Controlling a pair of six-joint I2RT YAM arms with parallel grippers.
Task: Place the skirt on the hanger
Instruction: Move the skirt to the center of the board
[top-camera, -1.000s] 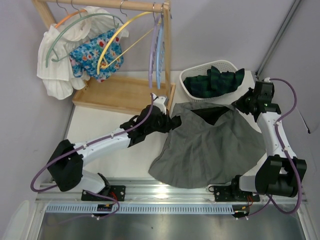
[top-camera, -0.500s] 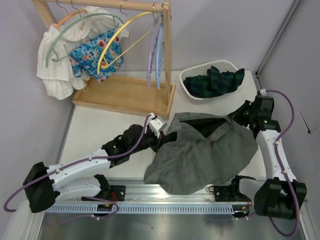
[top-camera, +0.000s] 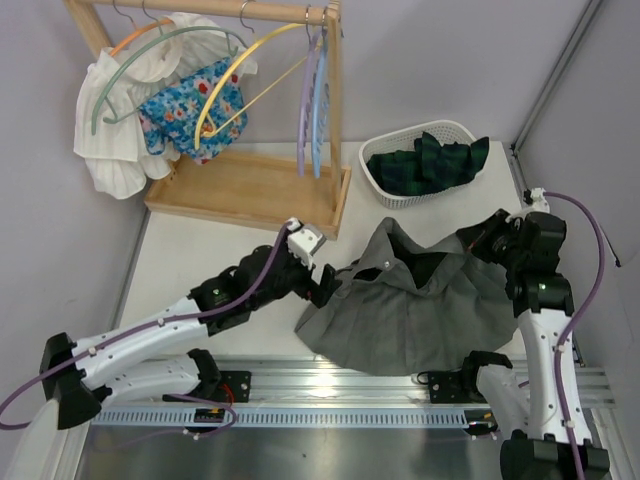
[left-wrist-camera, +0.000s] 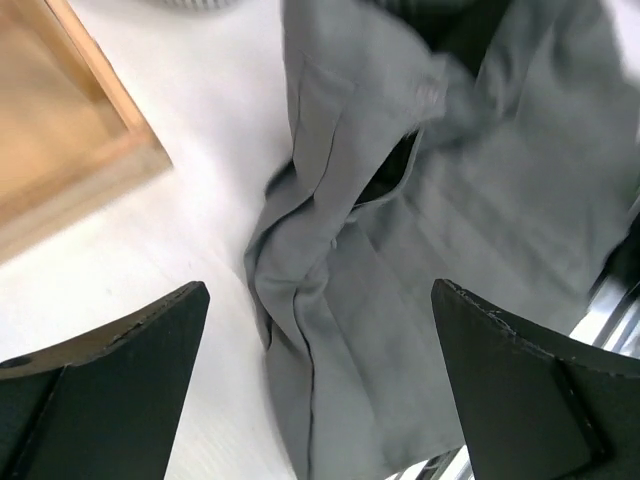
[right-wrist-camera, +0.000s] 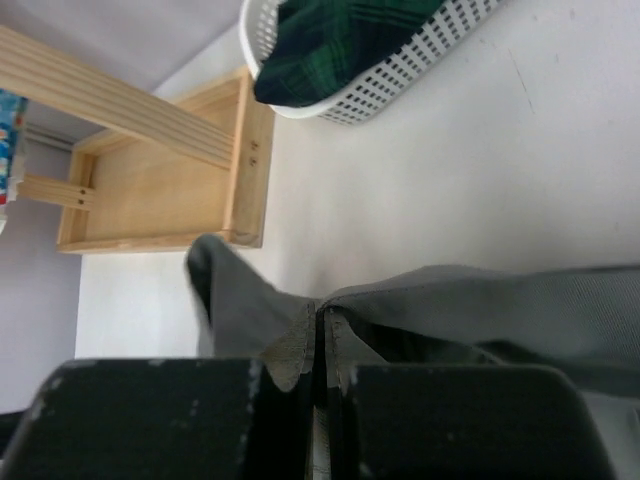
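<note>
The grey pleated cloth skirt (top-camera: 420, 310) lies crumpled on the near right part of the white table (top-camera: 200, 255), hem towards the near edge and waist opening gaping dark on the far side. The left gripper (left-wrist-camera: 320, 300) hangs over the skirt's bunched left edge, jaws spread wide with nothing in them. The right gripper (right-wrist-camera: 322, 360) is pinched tight on the waistband at the far right (a grey fold stands up between its fingers). Farther left sits the clothes rack's wooden tray base (top-camera: 240, 185). Farther right is a white plastic basket (top-camera: 395, 195) of dark green tartan cloth (top-camera: 430, 160). Beside the rack's wooden upright post (top-camera: 335, 90) hang a bare lilac plastic hanger (top-camera: 303, 110) and a bare blue plastic hanger (top-camera: 320, 110).
</note>
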